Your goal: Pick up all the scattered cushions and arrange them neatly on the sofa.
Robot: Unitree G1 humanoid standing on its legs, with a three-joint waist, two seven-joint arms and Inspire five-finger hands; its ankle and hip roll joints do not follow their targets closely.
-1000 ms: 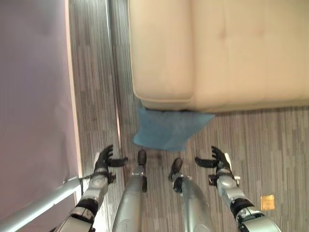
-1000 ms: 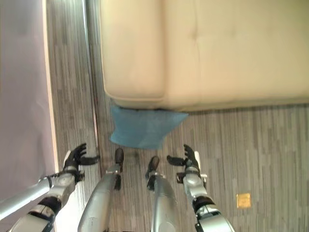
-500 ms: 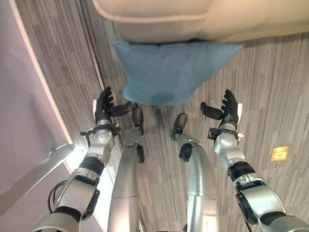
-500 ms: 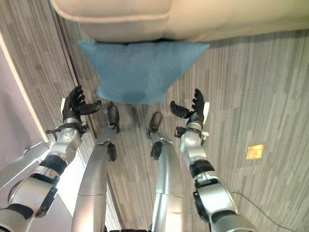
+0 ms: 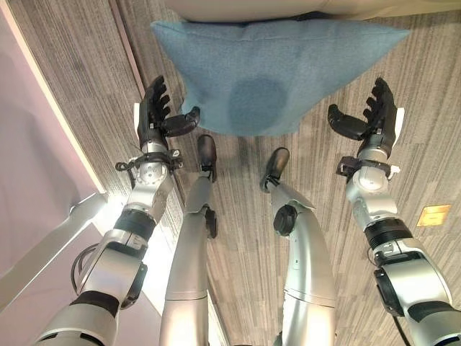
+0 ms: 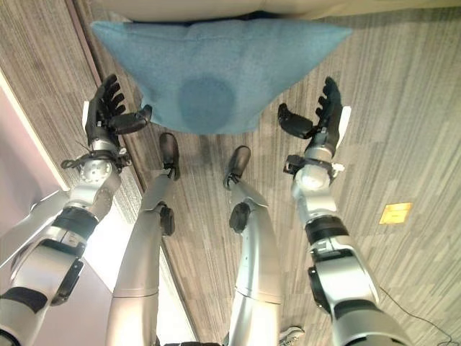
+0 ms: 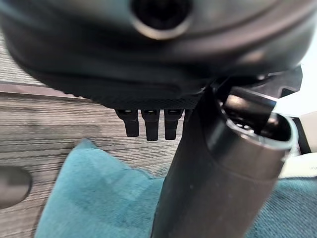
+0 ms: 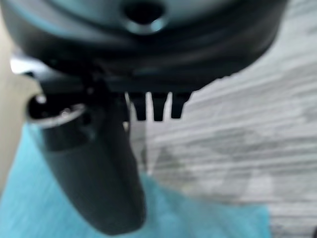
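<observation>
Propped upright on the grey wood-grain plank floor [image 5: 238, 238], the square blue fabric cushion [image 5: 266, 72] was seen against the front base of the beige upholstered sofa [image 6: 216, 7], whose lower edge ran along the top of both eye views. The left hand [image 5: 153, 115] was held just beside the cushion's left edge, fingers straight and spread, thumb reaching towards the fabric; whether the thumb touched could not be told. The right hand [image 5: 374, 119] was held near the right corner, likewise released and grasping nothing, with bare floor between its thumb and the cushion. Open floor was left to the right, where a small yellow square marker [image 6: 395, 213] lay well apart. To the left, room was bounded by a pale purple wall [image 5: 29, 144] and a dark strip in the floor.

From the left wrist view, the cushion's near corner [image 7: 99, 198] was shown past straight fingertips [image 7: 152, 130]. From the right wrist view, blue fabric [image 8: 208, 218] was seen beyond the thumb.
</observation>
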